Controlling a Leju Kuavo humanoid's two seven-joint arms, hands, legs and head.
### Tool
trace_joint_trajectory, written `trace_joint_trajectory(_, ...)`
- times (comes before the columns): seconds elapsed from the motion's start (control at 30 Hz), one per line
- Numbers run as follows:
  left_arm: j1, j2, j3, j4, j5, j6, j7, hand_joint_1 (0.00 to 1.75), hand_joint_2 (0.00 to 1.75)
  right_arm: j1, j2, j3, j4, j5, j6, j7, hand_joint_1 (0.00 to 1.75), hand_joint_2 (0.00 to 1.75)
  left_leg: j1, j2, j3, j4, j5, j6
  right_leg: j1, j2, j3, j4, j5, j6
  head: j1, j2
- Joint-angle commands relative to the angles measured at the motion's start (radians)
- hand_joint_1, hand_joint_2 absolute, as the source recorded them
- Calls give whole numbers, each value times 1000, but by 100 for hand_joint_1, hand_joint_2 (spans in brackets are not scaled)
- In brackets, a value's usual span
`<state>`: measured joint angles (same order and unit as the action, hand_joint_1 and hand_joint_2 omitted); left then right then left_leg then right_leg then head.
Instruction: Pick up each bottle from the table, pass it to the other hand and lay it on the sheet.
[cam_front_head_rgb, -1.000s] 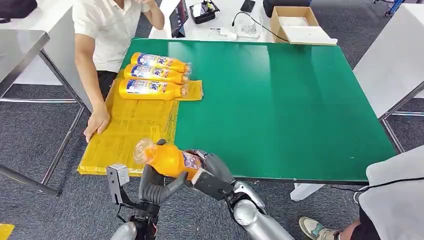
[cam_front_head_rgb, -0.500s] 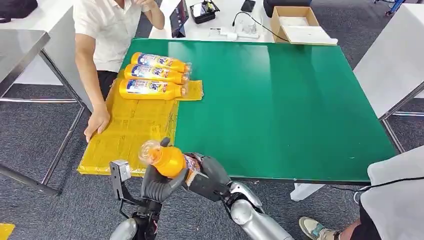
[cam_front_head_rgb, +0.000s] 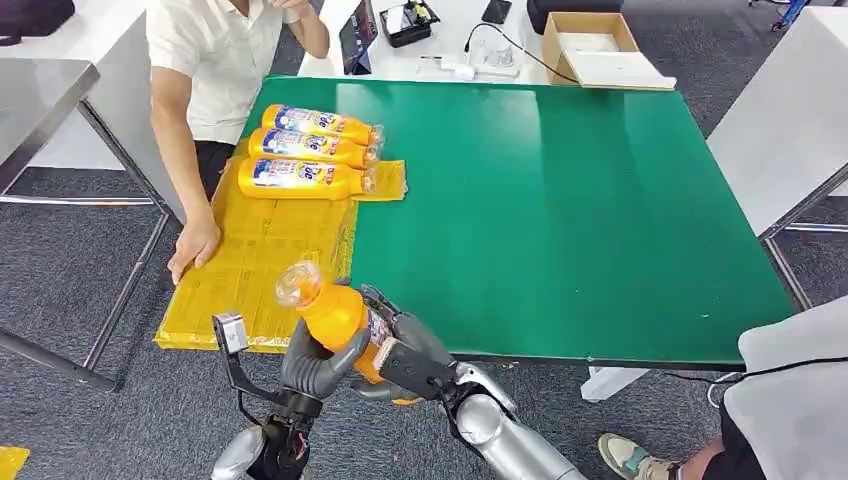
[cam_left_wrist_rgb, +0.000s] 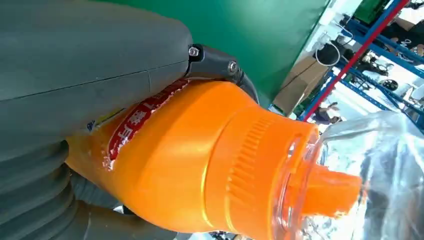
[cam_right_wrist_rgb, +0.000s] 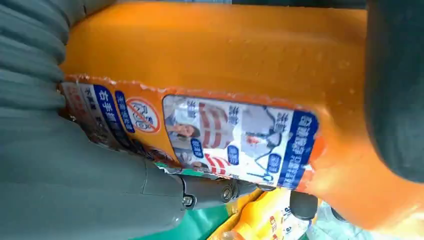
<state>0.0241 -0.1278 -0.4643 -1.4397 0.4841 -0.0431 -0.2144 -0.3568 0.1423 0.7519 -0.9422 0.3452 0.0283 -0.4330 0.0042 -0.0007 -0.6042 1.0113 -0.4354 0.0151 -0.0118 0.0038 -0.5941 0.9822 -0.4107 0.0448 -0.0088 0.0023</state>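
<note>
An orange bottle (cam_front_head_rgb: 335, 315) with a clear cap hangs over the table's near edge, neck tilted up and to the left. My left hand (cam_front_head_rgb: 312, 365) curls around its underside just below the neck. My right hand (cam_front_head_rgb: 405, 352) grips its labelled lower body. In the left wrist view the bottle's shoulder presses against the grey hand (cam_left_wrist_rgb: 75, 75). The label (cam_right_wrist_rgb: 240, 137) lies against my right hand (cam_right_wrist_rgb: 75, 180) in the right wrist view. Three more orange bottles (cam_front_head_rgb: 302, 178) lie side by side at the far end of the yellow sheet (cam_front_head_rgb: 260, 260).
A person sits at the table's left with a hand (cam_front_head_rgb: 195, 245) resting on the sheet's left edge. The green table (cam_front_head_rgb: 560, 200) stretches to the right. A cardboard box (cam_front_head_rgb: 585, 40) stands behind it. Another person's leg (cam_front_head_rgb: 790, 400) is at the lower right.
The bottle has tipped more upright, its cap rising and shifting slightly right. My left hand has closed further round it from below while my right hand keeps hold.
</note>
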Motion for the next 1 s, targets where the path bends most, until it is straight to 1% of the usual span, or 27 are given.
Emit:
trace_joint_trajectory(0.03, -37, 20, -33, 37, -23, -38, -14, 175, 175, -15, 1, -38, -28, -103, 78, -31, 110, 175, 0, -1, 1, -1, 0, 0, 0, -1, 1, 0, 0, -1, 0, 0)
trace_joint_trajectory(0.07, -39, 19, -33, 38, -28, -35, -15, 175, 175, -15, 0, -38, -37, -106, 79, -31, 14, 175, 0, -1, 3, -1, -1, -1, 0, -2, 3, 0, -1, -2, 0, 0)
trace_joint_trajectory(0.1, -40, 16, -32, 37, -34, -30, -18, 175, 175, -17, -4, -37, -55, -95, 62, -20, 0, 175, 0, -1, 1, 0, 0, -1, 0, -2, 2, 0, -1, -1, 0, 0)
trace_joint_trajectory(0.13, -38, 15, -27, 33, -33, -28, -19, 175, 175, -14, -5, -38, -66, -91, 51, -10, 0, 175, 0, -1, 1, 0, 0, 0, 0, -1, 1, 0, -1, -1, 0, 0)
trace_joint_trajectory(0.17, -33, 14, -16, 24, -30, -22, -23, 175, 175, -14, -7, -36, -69, -86, 47, -1, 0, 0, 0, -2, 5, 0, -2, -1, 1, -2, 5, 0, -3, -2, 0, 0)
trace_joint_trajectory(0.2, -31, 16, -8, 14, -28, -19, -25, 175, 175, -11, -9, -37, -76, -81, 38, 1, 0, 0, 0, 0, 2, 0, -1, 0, 0, -1, 2, 0, -1, -1, 0, 0)
trace_joint_trajectory(0.27, -28, 19, 19, -9, -44, 15, -40, 175, 175, 0, -9, -44, -90, -65, 0, 2, 0, 0, 0, -1, 3, 0, -1, -1, 0, -1, 3, 0, -2, -1, 0, 0)
trace_joint_trajectory(0.33, -35, 32, 48, -36, -96, 74, -51, 175, 175, 24, -13, -55, -132, -49, -50, -10, 0, 0, 0, -1, 1, 0, 0, -1, 0, -1, 2, 0, -1, -1, 0, 0)
trace_joint_trajectory(0.37, -41, 36, 57, -41, -123, 99, -55, 175, 175, 33, -17, -56, -146, -37, -70, -12, 0, 0, 1, -1, 3, 0, -1, -1, 1, -2, 4, 0, -2, -2, 0, 0)
trace_joint_trajectory(0.4, -52, 39, 73, -42, -179, 156, -67, 175, 175, 48, -24, -59, -174, -13, -108, -17, 0, 0, 1, -1, 4, 0, -2, -1, 1, -2, 5, 0, -2, -2, 0, 0)
trace_joint_trajectory(0.43, -58, 40, 81, -41, -211, 186, -76, 175, 175, 56, -29, -59, -189, 6, -133, -18, 0, 0, 0, -1, 1, 0, 0, -1, 1, -1, 1, 0, -1, -1, 0, 0)
trace_joint_trajectory(0.47, -64, 43, 91, -39, -210, 185, -77, 175, 175, 62, -34, -60, -202, 6, -133, -18, 0, 0, 0, -2, 3, -1, -1, -1, 1, -2, 3, 0, -2, -2, 0, 0)
trace_joint_trajectory(0.5, -75, 38, 114, -27, -268, 255, -82, 175, 175, 79, -41, -66, -234, 43, -188, -22, 0, 0, 1, -2, 2, 0, 0, -1, 1, -2, 2, 0, -1, -1, 0, 0)
trace_joint_trajectory(0.6, -93, 50, 159, -27, -263, 260, -80, 175, 175, 116, -58, -85, -316, 85, -267, -42, 0, 0, 1, -2, 2, -1, 0, -1, 1, -2, 2, -1, -1, -1, 0, 0)
trace_joint_trajectory(0.63, -98, 52, 178, -27, -281, 290, -89, 175, 175, 135, -56, -105, -348, 87, -312, -61, 0, 0, 0, -2, 1, -1, 0, 0, 0, -2, 1, 0, 0, -1, 0, 0)
trace_joint_trajectory(0.67, -103, 54, 187, -24, -315, 324, -101, 175, 175, 145, -56, -116, -368, 95, -343, -72, 0, 0, 1, -3, 5, -1, -1, -1, 1, -4, 6, -1, -2, -2, 0, 0)
trace_joint_trajectory(0.7, -121, 56, 204, -9, -421, 430, -132, 175, 175, 166, -55, -136, -421, 115, -413, -92, 0, 0, 0, -2, 1, 0, 0, -1, 1, -2, 2, 0, -1, -1, 0, 0)
trace_joint_trajectory(0.73, -140, 53, 222, 13, -514, 526, -154, 175, 175, 184, -47, -158, -462, 108, -458, -100, 0, 0, 0, -3, 3, 0, -1, -1, 1, -3, 4, 0, -2, -2, 0, 0)
trace_joint_trajectory(0.77, -158, 53, 234, 27, -555, 565, -166, 175, 175, 192, -47, -165, -495, 102, -474, -104, 0, 0, 1, -2, 2, 0, 0, -1, 1, -3, 3, 0, -1, -2, 0, 0)
trace_joint_trajectory(0.83, -200, 49, 269, 94, -743, 719, -176, 175, 175, 212, -38, -183, -561, 101, -543, -128, 0, 0, 0, -2, 1, 0, 0, -1, 0, -2, 1, 0, -1, -1, 0, 0)
trace_joint_trajectory(0.87, -209, 46, 277, 101, -745, 717, -174, 175, 175, 214, -40, -180, -574, 102, -546, -128, 0, 0, 0, -3, 2, 0, 0, -1, 0, -3, 2, 0, -1, -2, 0, 0)
trace_joint_trajectory(0.9, -234, 34, 304, 144, -872, 741, -158, 175, 175, 221, -35, -180, -597, 94, -556, -128, 0, 0, 1, -4, 4, 0, -1, -1, 1, -4, 5, 0, -2, -3, 0, 0)
trace_joint_trajectory(0.93, -254, 6, 370, 183, -1054, 741, -135, 175, 175, 222, -34, -174, -606, 96, -563, -134, 0, 0, 0, -3, 1, 0, 0, -1, 0, -3, 1, 0, -1, -1, 0, 0)
trace_joint_trajectory(0.97, -268, -4, 374, 201, -1067, 741, -132, 175, 175, 223, -33, -171, -608, 96, -564, -134, 0, 0, 0, -3, 3, -1, 0, -1, 1, -3, 3, 0, -1, -2, 0, 0)
trace_joint_trajectory(1.0, -289, -10, 391, 238, -1142, 741, -129, 175, 175, 222, -33, -165, -608, 102, -569, -138, 0, 0, 0, -4, 2, 0, 0, -1, 0, -4, 3, 0, -1, -1, 0, 0)
